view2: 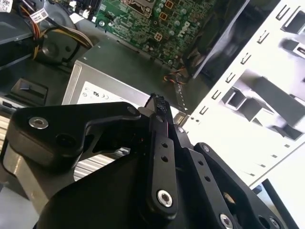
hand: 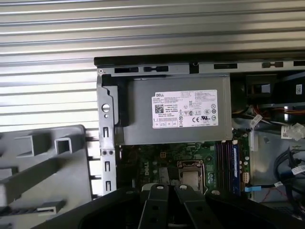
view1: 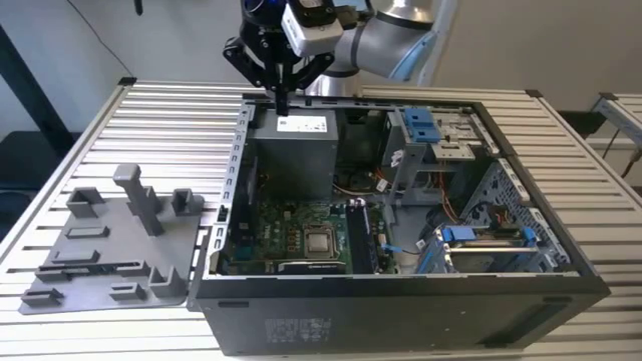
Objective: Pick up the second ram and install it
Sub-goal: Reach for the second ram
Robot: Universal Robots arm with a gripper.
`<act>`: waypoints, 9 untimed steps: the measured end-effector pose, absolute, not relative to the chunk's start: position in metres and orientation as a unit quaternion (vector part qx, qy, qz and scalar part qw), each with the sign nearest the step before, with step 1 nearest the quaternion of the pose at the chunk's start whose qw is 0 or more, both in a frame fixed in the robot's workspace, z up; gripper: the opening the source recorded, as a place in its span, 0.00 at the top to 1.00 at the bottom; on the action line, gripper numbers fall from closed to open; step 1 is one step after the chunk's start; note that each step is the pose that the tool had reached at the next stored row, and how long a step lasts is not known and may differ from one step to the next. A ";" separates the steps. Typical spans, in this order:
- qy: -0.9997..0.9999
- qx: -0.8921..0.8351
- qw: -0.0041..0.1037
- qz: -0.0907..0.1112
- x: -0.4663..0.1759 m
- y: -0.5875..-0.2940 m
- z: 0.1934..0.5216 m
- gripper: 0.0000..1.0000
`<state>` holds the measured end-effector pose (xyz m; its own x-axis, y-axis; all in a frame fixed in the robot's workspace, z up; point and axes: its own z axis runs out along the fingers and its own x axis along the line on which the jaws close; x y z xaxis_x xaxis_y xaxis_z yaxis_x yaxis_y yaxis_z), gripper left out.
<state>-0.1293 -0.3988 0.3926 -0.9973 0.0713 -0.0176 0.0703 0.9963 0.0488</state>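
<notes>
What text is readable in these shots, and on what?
White label on the gray power supply: fine print, too small to read.
Sticker on the computer case outer wall: blurred.
Tag on a cable bundle: too small.

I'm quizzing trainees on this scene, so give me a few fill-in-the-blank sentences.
1. The tool hangs over the power supply, which bears a ___ label.
2. The gray tray lies at the exterior view's ___ of the case.
3. The motherboard in the case is ___.
Missing: white; left; green.
</notes>
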 end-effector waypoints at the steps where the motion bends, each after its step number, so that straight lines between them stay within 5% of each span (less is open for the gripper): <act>1: 0.999 0.035 0.010 0.024 -0.130 -0.399 0.393 0.89; 9: 0.999 0.035 0.009 0.024 -0.140 -0.399 0.393 0.89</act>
<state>-0.1404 -0.3988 0.3925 -0.9973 0.0712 -0.0169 0.0703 0.9963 0.0488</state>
